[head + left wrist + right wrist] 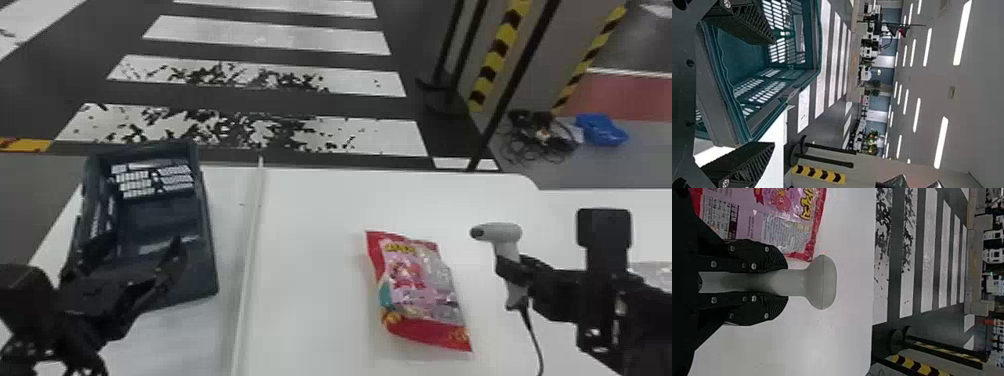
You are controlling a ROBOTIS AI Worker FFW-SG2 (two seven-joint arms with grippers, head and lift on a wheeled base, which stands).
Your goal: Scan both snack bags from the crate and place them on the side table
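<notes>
My left gripper [122, 267] is over the near part of the dark crate [209, 240] on the left. In the left wrist view this gripper [773, 93] stands open before the crate [715, 98]. A red and pink snack bag [417, 285] lies flat on the white table, right of the centre. To its right, my right gripper [507, 272] holds the grey scanner [500, 234] upright by its handle. The right wrist view has that gripper [787, 282] shut on the scanner [822, 282], beside the snack bag [785, 231].
A raised strip [250, 240] runs between the crate's area and the white table [310, 240]. The scanner's cable [536, 340] hangs toward the near edge. A pale, shiny item [652, 272] lies at the far right, partly behind the right arm. Stand poles are beyond the table.
</notes>
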